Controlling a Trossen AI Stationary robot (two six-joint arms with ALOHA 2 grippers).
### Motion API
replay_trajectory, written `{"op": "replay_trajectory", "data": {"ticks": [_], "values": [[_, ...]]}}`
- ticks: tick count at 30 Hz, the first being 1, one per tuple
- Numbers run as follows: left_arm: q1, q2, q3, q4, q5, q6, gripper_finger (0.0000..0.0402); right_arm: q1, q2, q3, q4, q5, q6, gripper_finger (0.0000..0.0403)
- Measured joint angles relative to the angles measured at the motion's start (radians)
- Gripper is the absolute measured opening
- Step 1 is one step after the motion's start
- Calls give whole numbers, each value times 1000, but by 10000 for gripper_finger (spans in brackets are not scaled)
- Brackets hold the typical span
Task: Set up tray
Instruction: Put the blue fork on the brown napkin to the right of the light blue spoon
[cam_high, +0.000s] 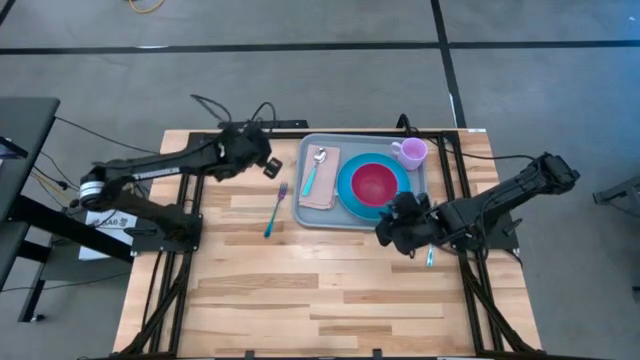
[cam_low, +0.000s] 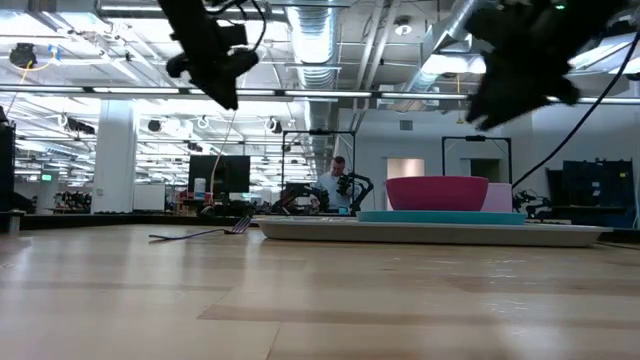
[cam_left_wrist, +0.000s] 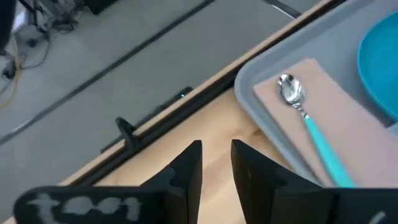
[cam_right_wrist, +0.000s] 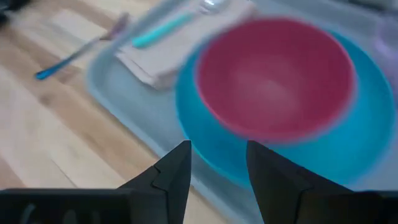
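Nearest me the pale butcher-block wooden tabletop (cam_high: 300, 290) is bare planks, light and darker strips running side by side, resting on a black metal frame.

Farther in, the right gripper (cam_high: 397, 232) hangs well above the table's right part, just off the near edge of the large flat grey-blue plastic tray (cam_high: 312, 214). Its two dark fingers (cam_right_wrist: 171, 171) stand apart with nothing between them. A thin teal-handled utensil (cam_high: 430, 256) lies on the wood beside that arm; I cannot tell what kind.

The tray sits on the far half of the table, right of centre, long side across. On it a round bright-blue plate (cam_high: 348, 190) carries a magenta bowl (cam_high: 374, 182); to the left lies a folded beige napkin (cam_high: 322, 190) with a teal-handled metal spoon (cam_high: 316, 170) resting on top, and at the far right corner stands a lilac mug (cam_high: 411, 152).

Left of the tray, apart from it, a blue-handled purple fork (cam_high: 275, 210) lies on the bare wood.

The left gripper (cam_high: 271, 166) hovers above the table by the tray's far left corner, fingers (cam_left_wrist: 186, 171) parted by a narrow gap and holding nothing.

Beyond the table edge is grey floor crossed by dark lines, with black cables trailing. Across the room run bright ceiling lights, exposed silver ducting (cam_low: 320, 40), white columns and dark monitors (cam_low: 222, 175), and a person (cam_low: 330, 185) sits at a distant bench.
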Motion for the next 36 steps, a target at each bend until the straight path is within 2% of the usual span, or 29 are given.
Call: {"op": "replay_trajectory", "data": {"ticks": [4, 7, 9, 11, 14, 16, 19, 23, 25, 30, 36], "values": [[-22, -65, -123, 39, -35, -9, 75, 64, 0, 0, -164, -57, 314, 143], [-19, -106, -247, 155, -65, -36, 75, 111, 11, -2, -239, -152, 506, 135], [-10, -123, -328, 261, -44, -50, 75, 137, 34, -13, -260, -230, 596, 131], [-1, -131, -399, 369, 57, -54, 75, 162, 60, -27, -275, -314, 648, 127], [24, -132, -450, 507, 317, 10, 75, 185, 120, -46, -286, -431, 729, 125], [36, -128, -452, 563, 450, 45, 75, 199, 151, -46, -290, -465, 766, 127], [38, -126, -455, 560, 500, 70, 75, 211, 177, -46, -284, -451, 780, 133], [38, -126, -458, 491, 430, 63, 75, 210, 202, -45, -281, -332, 780, 141], [37, -126, -476, 475, 428, 30, 75, 209, 213, -45, -280, -286, 780, 144], [14, -124, -579, 482, 514, -56, 75, 210, 244, -45, -277, -278, 779, 145], [-9, -123, -697, 568, 475, -176, 75, 208, 248, -45, -273, -253, 734, 143]]}}
